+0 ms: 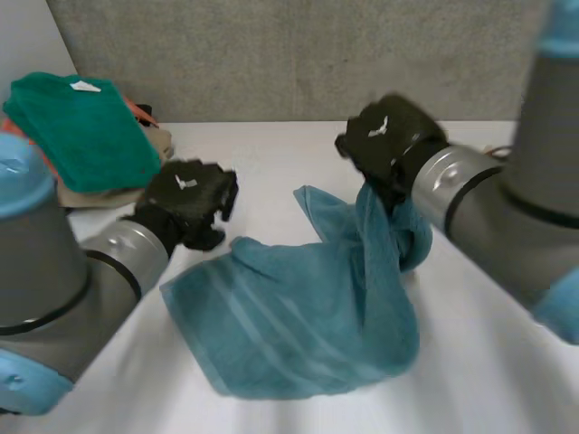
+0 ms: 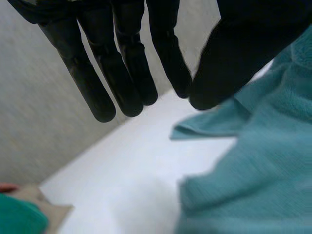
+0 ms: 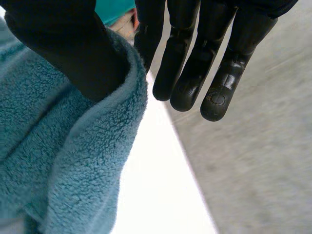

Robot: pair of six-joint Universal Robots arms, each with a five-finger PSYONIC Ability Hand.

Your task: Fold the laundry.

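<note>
The towel (image 1: 298, 316) is teal-blue with a few paler stripes, and the table (image 1: 271, 154) white. The folded cloth (image 1: 86, 127) is deep green, the left hand (image 1: 185, 203) and right hand (image 1: 389, 136) black.

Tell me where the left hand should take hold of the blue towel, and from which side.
Probably the corner of the blue towel nearest the left hand, lying flat on the table. Come in from the left, low along the table: that edge is free and flat, while the far end hangs bunched from the right hand.
</note>
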